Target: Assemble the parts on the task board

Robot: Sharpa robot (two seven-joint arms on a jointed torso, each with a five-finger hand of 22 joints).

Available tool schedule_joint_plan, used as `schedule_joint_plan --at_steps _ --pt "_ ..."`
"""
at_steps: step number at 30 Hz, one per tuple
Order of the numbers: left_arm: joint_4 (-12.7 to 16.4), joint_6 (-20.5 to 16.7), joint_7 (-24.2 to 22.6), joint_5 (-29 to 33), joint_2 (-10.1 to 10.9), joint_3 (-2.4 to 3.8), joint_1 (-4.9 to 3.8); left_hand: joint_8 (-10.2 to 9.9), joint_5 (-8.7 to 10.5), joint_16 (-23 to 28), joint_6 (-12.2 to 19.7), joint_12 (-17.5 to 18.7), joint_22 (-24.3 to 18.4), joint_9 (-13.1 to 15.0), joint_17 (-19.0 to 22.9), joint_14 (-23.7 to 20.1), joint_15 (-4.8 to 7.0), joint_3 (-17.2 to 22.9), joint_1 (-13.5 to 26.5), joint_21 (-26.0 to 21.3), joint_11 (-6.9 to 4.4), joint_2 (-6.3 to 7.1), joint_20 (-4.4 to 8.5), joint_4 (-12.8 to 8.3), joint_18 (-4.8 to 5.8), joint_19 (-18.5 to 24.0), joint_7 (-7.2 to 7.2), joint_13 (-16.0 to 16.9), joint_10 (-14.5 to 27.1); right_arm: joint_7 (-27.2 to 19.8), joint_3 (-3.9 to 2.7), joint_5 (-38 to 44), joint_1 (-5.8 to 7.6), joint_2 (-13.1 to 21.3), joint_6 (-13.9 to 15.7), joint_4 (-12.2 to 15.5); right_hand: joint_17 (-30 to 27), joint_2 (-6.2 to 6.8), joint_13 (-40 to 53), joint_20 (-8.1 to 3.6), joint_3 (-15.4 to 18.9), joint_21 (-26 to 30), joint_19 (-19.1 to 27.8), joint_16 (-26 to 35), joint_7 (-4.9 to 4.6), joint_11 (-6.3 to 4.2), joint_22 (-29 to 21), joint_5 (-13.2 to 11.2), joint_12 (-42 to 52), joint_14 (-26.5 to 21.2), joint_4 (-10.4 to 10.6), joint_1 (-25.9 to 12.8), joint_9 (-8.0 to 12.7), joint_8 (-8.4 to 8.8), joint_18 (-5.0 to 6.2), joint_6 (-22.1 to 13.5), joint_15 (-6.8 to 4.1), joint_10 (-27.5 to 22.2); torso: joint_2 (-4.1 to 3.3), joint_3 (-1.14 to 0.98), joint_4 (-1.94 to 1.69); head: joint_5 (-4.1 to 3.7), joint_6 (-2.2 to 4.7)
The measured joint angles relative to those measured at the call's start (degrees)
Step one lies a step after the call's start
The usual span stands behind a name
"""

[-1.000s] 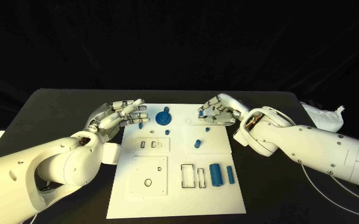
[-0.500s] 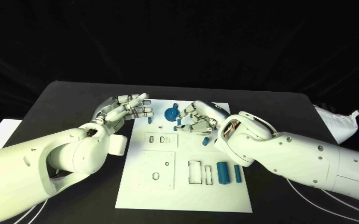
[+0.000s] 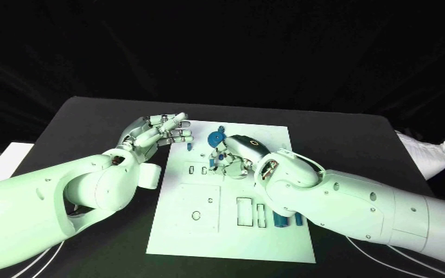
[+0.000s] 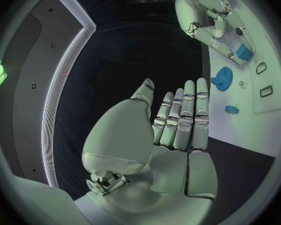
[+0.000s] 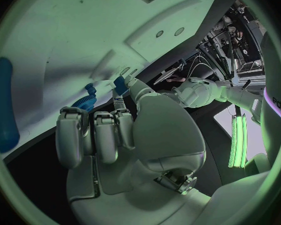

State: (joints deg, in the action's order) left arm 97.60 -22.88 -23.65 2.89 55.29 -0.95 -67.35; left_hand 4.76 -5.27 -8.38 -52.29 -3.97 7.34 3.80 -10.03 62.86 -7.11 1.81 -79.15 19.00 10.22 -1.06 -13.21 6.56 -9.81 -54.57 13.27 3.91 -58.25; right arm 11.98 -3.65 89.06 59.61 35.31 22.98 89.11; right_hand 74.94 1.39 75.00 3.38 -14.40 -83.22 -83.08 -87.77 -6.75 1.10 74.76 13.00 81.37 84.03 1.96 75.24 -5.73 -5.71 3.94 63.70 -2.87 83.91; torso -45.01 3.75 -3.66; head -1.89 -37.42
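One small blue part (image 5: pixel 120 84), seemingly pinched by the right hand (image 5: pixel 125 135), faces the wrist camera.

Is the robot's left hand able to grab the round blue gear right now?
Probably yes. The left hand is open and holds nothing, and the blue gear sits just beyond its fingertips on the task board. The right hand is beside the gear, not on it.

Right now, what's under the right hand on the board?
The right hand covers the task board beside the blue gear. A small blue part sits at its fingertips; anything beneath the palm is hidden.
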Motion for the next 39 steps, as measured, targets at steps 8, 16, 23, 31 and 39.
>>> schedule_joint_plan --at_steps 8,16,23,31,39 --pt "-0.01 0.00 0.00 0.03 -0.19 0.00 0.00 0.00 0.00 0.00 0.00 0.00 0.00 0.00 0.00 0.00 0.00 0.00 0.00 0.00 0.00 0.00 0.00 0.00 0.00 0.00 0.00 0.00 0.00 1.26 0.42 1.73 -0.28 -1.27 -1.01 -0.54 -0.01 0.07 0.00 0.00 0.01 0.00 0.00 0.00 0.00 0.01 0.00 0.09 0.00 0.00 0.00 -0.07 0.03 0.31 0.00 0.18 0.00 0.01 -0.04 -0.09 0.07 0.29 -0.55" --pt "-0.03 0.02 0.00 0.05 -0.28 0.01 0.00 0.00 0.00 0.00 0.00 0.00 0.00 0.00 0.01 0.00 0.00 0.00 0.00 0.00 0.00 0.00 0.00 0.00 0.00 0.00 0.00 0.00 0.00 1.50 0.42 2.52 -0.27 -1.52 -1.41 -0.55 -0.01 0.06 0.00 0.00 0.02 0.00 0.00 0.00 0.00 0.04 0.00 0.09 0.00 0.00 0.00 -0.05 0.06 0.05 0.00 0.18 0.00 0.04 -0.02 -0.10 0.10 0.47 -1.05" --pt "-0.03 0.05 0.02 0.06 -0.31 0.01 0.00 0.00 0.00 0.00 0.00 0.00 0.01 0.00 0.01 0.00 0.00 0.00 0.00 0.00 0.00 0.00 0.00 0.00 0.00 0.00 0.00 0.00 0.00 1.55 0.42 3.00 -0.28 -1.32 -1.95 -0.37 -0.01 0.06 0.00 0.00 0.04 0.00 0.00 0.00 0.01 0.05 0.00 0.07 0.00 0.00 -0.01 -0.04 0.05 -0.03 0.00 0.17 0.00 0.04 0.02 -0.09 0.10 0.49 -1.34" --pt "-0.03 0.07 0.04 0.07 -0.28 0.01 0.00 0.00 0.00 0.00 0.00 0.00 0.01 0.00 0.02 0.00 0.00 0.00 0.00 0.00 0.00 0.00 0.00 0.00 0.00 0.00 0.00 0.00 0.00 1.60 0.28 3.76 -0.41 -0.89 -2.77 0.05 -0.02 0.07 0.00 0.00 0.09 0.00 0.00 0.00 0.03 0.05 -0.01 0.13 0.00 0.00 -0.05 -0.03 -0.05 -0.01 0.00 0.16 0.01 0.04 0.05 -0.07 0.09 0.33 -1.56" --pt "-0.03 0.10 0.04 0.08 -0.24 0.01 0.00 0.00 0.00 0.00 0.00 0.00 0.01 0.00 0.02 0.00 0.00 0.00 0.00 0.00 0.00 0.00 0.00 0.00 -0.01 0.00 0.00 0.00 0.00 2.13 0.22 4.63 -0.50 -0.78 -3.47 0.41 -0.02 0.85 0.00 0.00 0.09 0.00 0.00 0.00 0.11 0.05 -0.22 0.43 -0.68 0.00 -0.05 -0.82 -0.19 0.34 0.00 0.26 0.01 0.05 0.07 -0.05 0.07 0.20 -1.62"
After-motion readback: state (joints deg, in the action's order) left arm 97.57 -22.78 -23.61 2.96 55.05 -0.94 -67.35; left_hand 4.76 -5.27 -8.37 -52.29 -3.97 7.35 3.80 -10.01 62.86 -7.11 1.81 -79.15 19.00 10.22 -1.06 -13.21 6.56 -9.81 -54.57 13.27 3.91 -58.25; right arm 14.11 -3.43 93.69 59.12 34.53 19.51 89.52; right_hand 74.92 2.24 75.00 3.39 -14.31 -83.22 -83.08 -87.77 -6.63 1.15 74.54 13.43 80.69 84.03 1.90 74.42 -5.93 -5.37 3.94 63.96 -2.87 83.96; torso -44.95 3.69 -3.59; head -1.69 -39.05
